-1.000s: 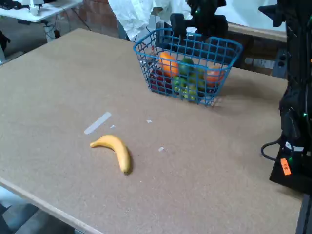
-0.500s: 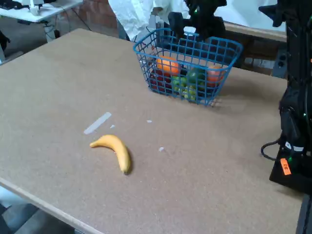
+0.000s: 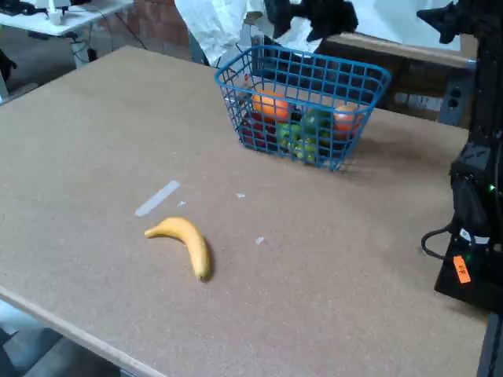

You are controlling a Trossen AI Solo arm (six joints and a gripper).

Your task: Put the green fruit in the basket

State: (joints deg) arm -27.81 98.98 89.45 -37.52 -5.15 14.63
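Fixed view. Gripper (image 3: 308,16) sits at the top edge of the frame, above the back rim of the basket (image 3: 369,77), dark and blurred. Fingers are parted wide. Nothing visible between the fingers; it touches neither the basket nor any fruit.

Green fruit (image 3: 316,122): dark green, smooth, lying inside the basket toward the right-centre, seen through the blue mesh. It rests among the other fruit, just beside an orange-red fruit (image 3: 345,118) on its right and above a cluster of paler yellow-green fruits (image 3: 292,138) at the front wall.

Other contents: 1 orange (image 3: 269,104) at the left-centre, and something dark red (image 3: 255,129) low in the left corner, kind not clear.

Basket stands upright on the brown table (image 3: 94,133), toward the far side. 1 yellow banana (image 3: 185,241) lies on the table well apart from the basket, nearer the front edge, stem end pointing left. A strip of pale tape (image 3: 157,197) lies just beyond it, with a few small white scraps nearby. The arm's black base (image 3: 474,228) with an orange tag stands at the right edge. White cloth (image 3: 216,27) hangs behind the basket.
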